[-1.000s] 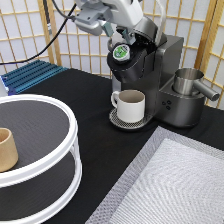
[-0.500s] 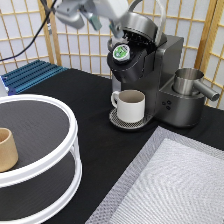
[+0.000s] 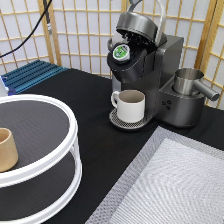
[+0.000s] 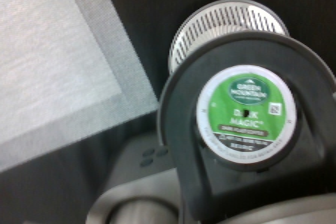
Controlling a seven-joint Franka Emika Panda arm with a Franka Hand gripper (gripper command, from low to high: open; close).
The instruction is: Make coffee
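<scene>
At one o'clock of the exterior view: coffee machine (image 3: 150, 75), lid (image 3: 136, 24) raised. Coffee pod (image 3: 121, 52), green foil top up, seated in the open brew chamber; the wrist view looks straight down on it (image 4: 247, 111). Cream mug (image 3: 130, 105) on the drip tray beneath. Tan cup (image 3: 7, 149) on the white tiered stand (image 3: 55, 165) at eight o'clock. Gripper: outside the exterior view, so its hold cannot be told. Step judged: pod loaded, lid unclosed.

no robot body in view, gripper unseen
</scene>
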